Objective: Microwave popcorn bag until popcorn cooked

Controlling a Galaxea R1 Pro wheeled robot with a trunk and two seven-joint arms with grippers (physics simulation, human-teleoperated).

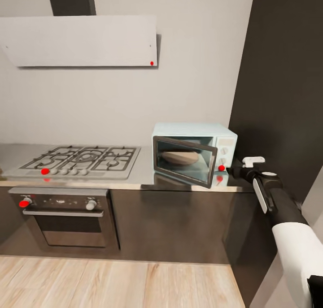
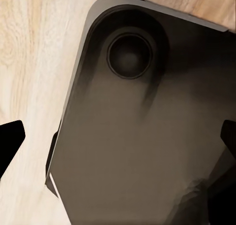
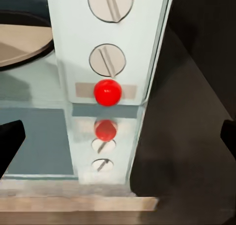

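The right gripper (image 1: 237, 170), black-fingered on a black and white arm, hangs just beside the control panel of the small pale mint-blue microwave (image 1: 224, 137), its fingers spread, level with the red indicator dot (image 3: 107, 92) straight ahead of it under two white round knobs (image 3: 107, 60). Beyond the gripper to its left, the dark glass door (image 1: 184, 161) stands ajar, showing a tan round shape inside; whether that is the popcorn bag cannot be told. The microwave sits on the long grey brushed-metal countertop (image 1: 148, 178). The left gripper (image 2: 118, 136) hangs spread over a dark rounded panel (image 2: 142, 136) and light wood floor (image 2: 34, 63).
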